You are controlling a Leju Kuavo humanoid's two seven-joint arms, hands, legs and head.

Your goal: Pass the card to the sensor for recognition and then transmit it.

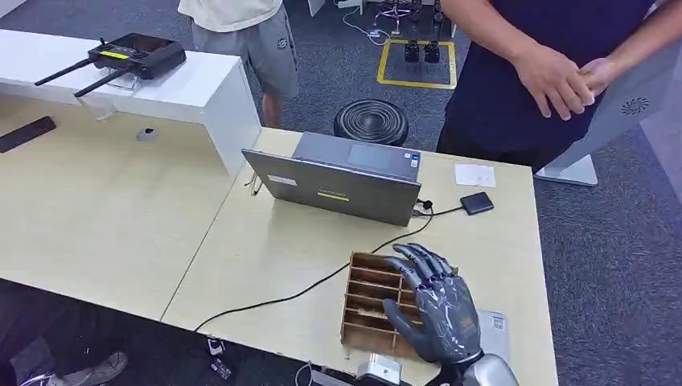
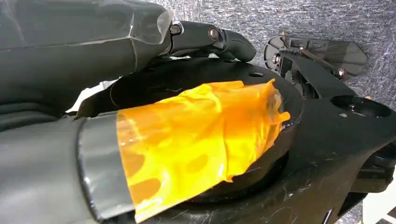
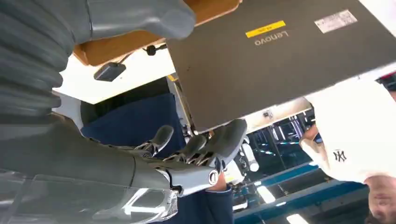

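An office-like robot lab: pale wooden desks [image 1: 104, 209], grey open laptop [image 1: 342, 181], grey carpet [image 1: 611, 257], yellow-taped floor square [image 1: 417, 63].

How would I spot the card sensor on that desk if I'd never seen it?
Find the open grey laptop on the wooden desk. A black cable runs from its right side to a small flat black square, the sensor. Unlike the white card just behind it, it is dark and wired.

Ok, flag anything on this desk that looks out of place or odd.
Nothing is spilled or damaged. The grey laptop sits skewed to the light wooden desk edge, lid well raised. The right hand hovers open over the slotted wooden card box.
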